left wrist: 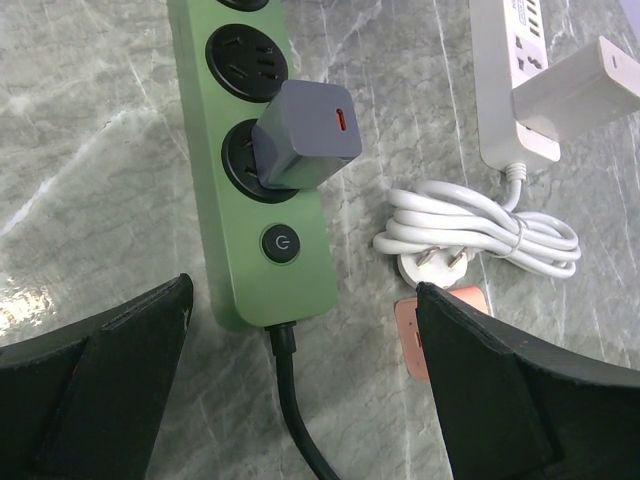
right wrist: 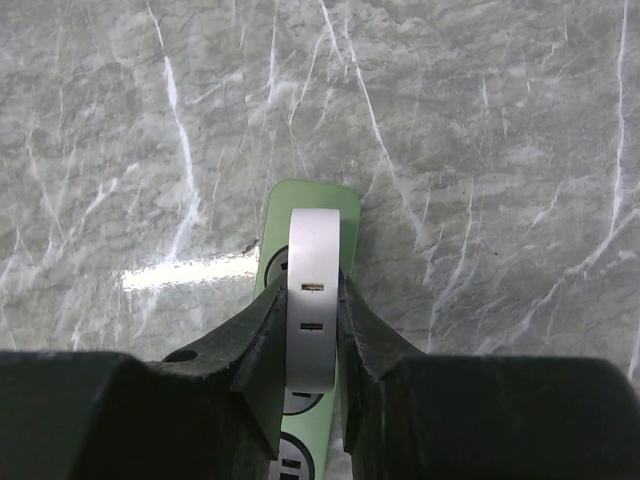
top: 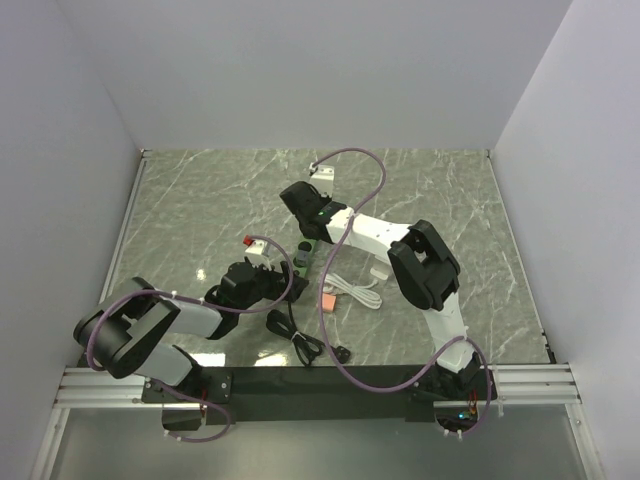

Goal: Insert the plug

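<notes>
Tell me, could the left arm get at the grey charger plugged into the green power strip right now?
Probably yes. The left gripper is open with the grey charger straight ahead between its fingers, nothing lying between. The right gripper, shut on a white plug, sits farther along the green power strip.

The green plastic power strip (left wrist: 265, 285) lies on the grey marbled table (left wrist: 90, 150); its black cord (left wrist: 295, 410) leaves the near end; the grey cube charger (left wrist: 305, 135) sits in the socket just beyond the switch (left wrist: 281, 243); to the right (left wrist view) lies the coiled white cable (left wrist: 480, 240), behind it the white power strip (left wrist: 505, 80) bearing a white block adapter (left wrist: 585, 85); the flat white plug (right wrist: 313, 250) stands over the green strip's far end.
</notes>
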